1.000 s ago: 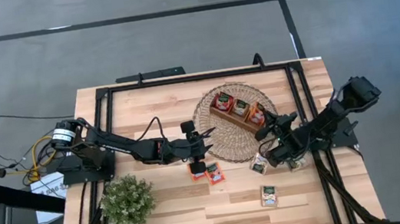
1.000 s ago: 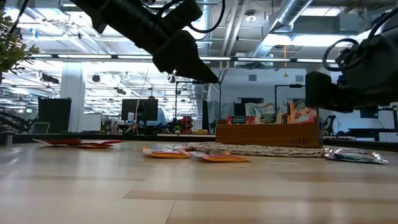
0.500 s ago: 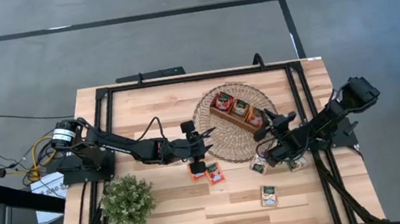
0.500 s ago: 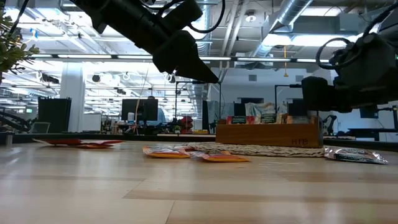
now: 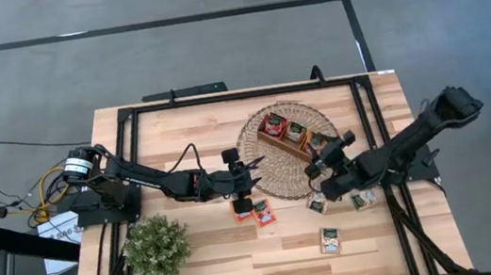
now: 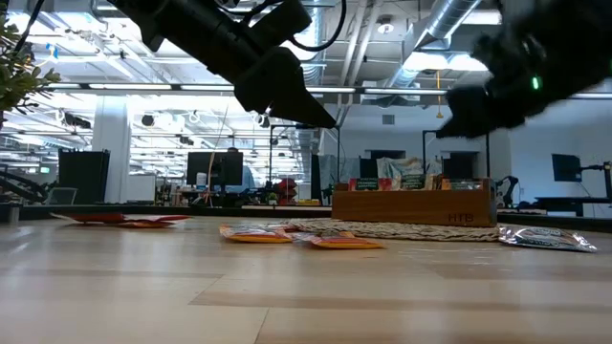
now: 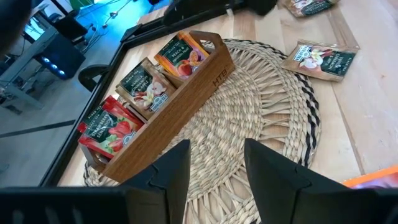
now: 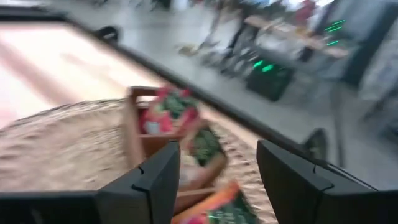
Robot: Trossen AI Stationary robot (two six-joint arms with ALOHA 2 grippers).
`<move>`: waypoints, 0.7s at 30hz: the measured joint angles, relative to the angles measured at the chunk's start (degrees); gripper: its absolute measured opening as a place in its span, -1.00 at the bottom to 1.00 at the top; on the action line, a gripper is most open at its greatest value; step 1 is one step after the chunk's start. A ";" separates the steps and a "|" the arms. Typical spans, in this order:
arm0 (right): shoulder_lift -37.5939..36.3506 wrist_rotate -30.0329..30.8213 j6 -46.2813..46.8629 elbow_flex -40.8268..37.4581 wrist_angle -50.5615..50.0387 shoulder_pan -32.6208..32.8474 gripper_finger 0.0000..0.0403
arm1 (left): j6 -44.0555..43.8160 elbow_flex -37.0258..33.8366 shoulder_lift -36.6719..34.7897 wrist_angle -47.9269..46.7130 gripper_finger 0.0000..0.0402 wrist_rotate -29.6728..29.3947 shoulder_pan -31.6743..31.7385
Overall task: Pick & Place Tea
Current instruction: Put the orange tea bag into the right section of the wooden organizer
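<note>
The right gripper (image 5: 315, 173) hangs just off the near end of the wooden tray (image 5: 276, 141), fingers (image 8: 163, 180) spread with nothing between them, and its wrist view looks along the tray's sachets. The tray sits on a round woven mat (image 5: 260, 175), and its three compartments hold a red sachet (image 7: 107, 127), a green-and-white one (image 7: 145, 89) and an orange one (image 7: 182, 55). More tea lies loose on the table (image 5: 195, 258): two green-and-white sachets (image 5: 317, 205) beside the right arm, another (image 5: 329, 239) nearer the front edge, and a red and orange pair (image 5: 254, 212) under the left gripper (image 5: 242, 192). That one hovers at the mat's rim, fingers (image 7: 174, 171) parted and empty. These sachets look feather-light, thin and floppy, probably slick foil, so they should buckle if squeezed flat; pinching one raised edge seems the safest hold.
</note>
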 joint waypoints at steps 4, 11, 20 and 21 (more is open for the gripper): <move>-7.44 -13.68 -8.04 4.20 -0.76 -0.55 -0.04 | 0.00 0.00 0.00 -0.55 -0.28 0.09 0.00; -14.30 -35.43 -8.03 5.66 -0.80 0.89 -0.14 | 0.01 -0.01 0.00 -3.40 -0.28 0.09 0.00; -8.61 -45.73 -7.82 5.66 1.70 6.40 -0.19 | 4.97 -0.02 0.02 -6.44 -0.28 3.25 -2.02; -7.42 -46.64 -7.04 5.66 2.56 7.02 -0.18 | 5.51 -0.02 0.02 -6.85 -0.28 4.12 -2.56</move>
